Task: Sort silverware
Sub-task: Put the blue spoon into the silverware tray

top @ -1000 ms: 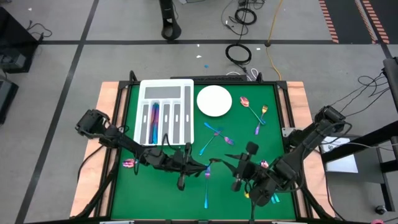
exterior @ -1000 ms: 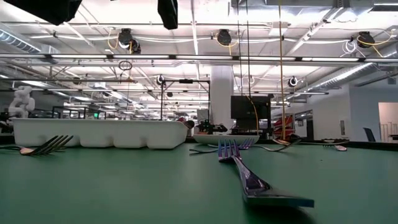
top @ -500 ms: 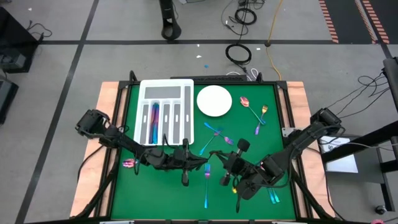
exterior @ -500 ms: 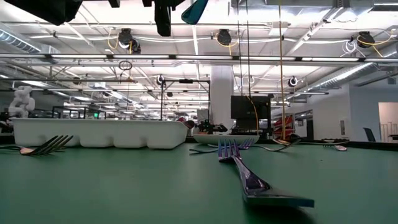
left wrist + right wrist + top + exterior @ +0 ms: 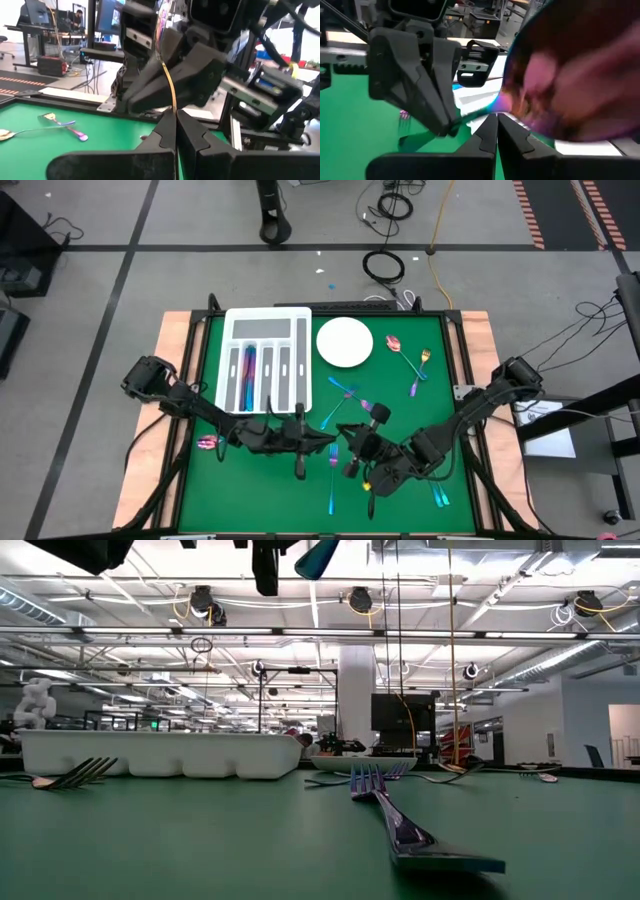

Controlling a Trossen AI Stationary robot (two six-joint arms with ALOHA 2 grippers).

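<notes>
An iridescent spoon, its pink-purple bowl (image 5: 575,75) filling the right wrist view, hangs above the middle of the green table (image 5: 400,395). My left gripper (image 5: 328,444) and my right gripper (image 5: 348,450) meet tip to tip there, both shut on it. The bowl's teal edge (image 5: 318,555) shows at the top of the low view. More silverware lies loose: forks (image 5: 340,405) in the middle, a fork (image 5: 332,480) toward the near edge, and pieces (image 5: 408,360) at the far right. Some pieces lie in a slot (image 5: 249,365) of the white tray (image 5: 265,358). My left gripper pinches the free end of the spoon's handle (image 5: 173,106) between its two fingers, which come level from the table's left. The handle runs on from them to the other gripper, clear of the table. My right gripper pinches the spoon's handle close to the bowl (image 5: 492,111) between its two fingers, coming from the table's right and slanting a little downward. The bowl lies back toward the wrist. The spoon is clear of the table.
A round white plate (image 5: 345,342) sits to the right of the tray at the far edge. A pink piece (image 5: 207,443) lies under my left arm and a teal one (image 5: 440,498) under my right arm. In the low view a fork (image 5: 400,820) lies close in front.
My right gripper has travelled toward the table's left, up to my left gripper, and has shut on the spoon held there. My left gripper has stayed in place and turned slightly, and the spoon's bowl has come into the top of the low view.
</notes>
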